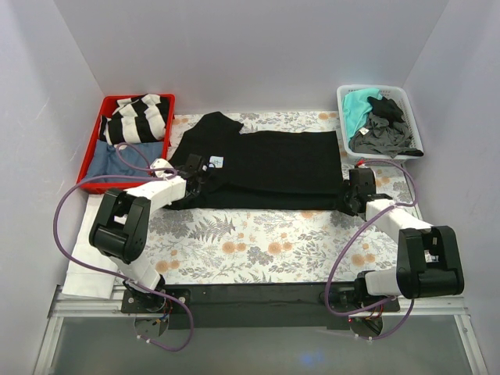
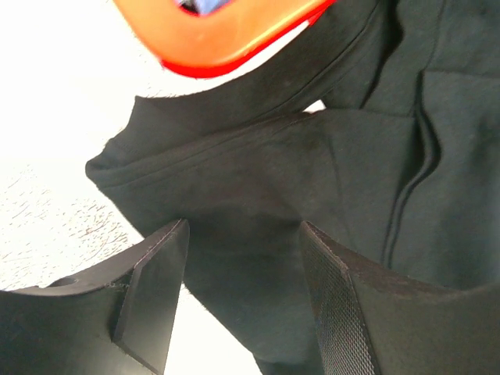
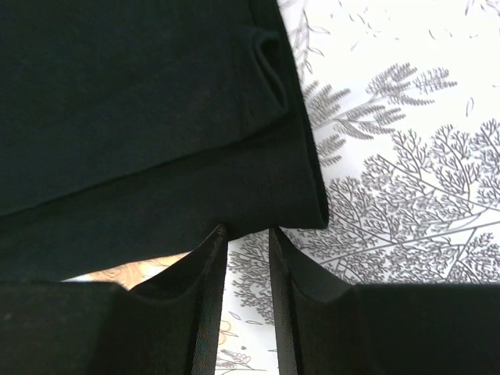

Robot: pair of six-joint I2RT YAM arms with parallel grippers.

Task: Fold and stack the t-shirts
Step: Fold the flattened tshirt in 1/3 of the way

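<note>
The black t-shirt (image 1: 273, 164) lies spread on the floral table cover, its near part folded over, collar to the left. My left gripper (image 1: 199, 178) is at the shirt's left end. In the left wrist view it (image 2: 246, 269) is open, with the black sleeve cloth (image 2: 258, 180) lying between the fingers. My right gripper (image 1: 348, 201) is at the shirt's near right corner. In the right wrist view it (image 3: 248, 234) is only narrowly open, fingertips touching the hem edge (image 3: 234, 195), with nothing between them. Teal (image 1: 359, 105) and dark grey (image 1: 383, 137) t-shirts lie in the basket.
A red bin (image 1: 90, 152) at the back left holds a striped shirt (image 1: 141, 117) and a blue one (image 1: 117, 160); its corner shows in the left wrist view (image 2: 211, 39). A white basket (image 1: 342, 113) stands at the back right. A white sheet (image 1: 86, 266) lies left of the arms.
</note>
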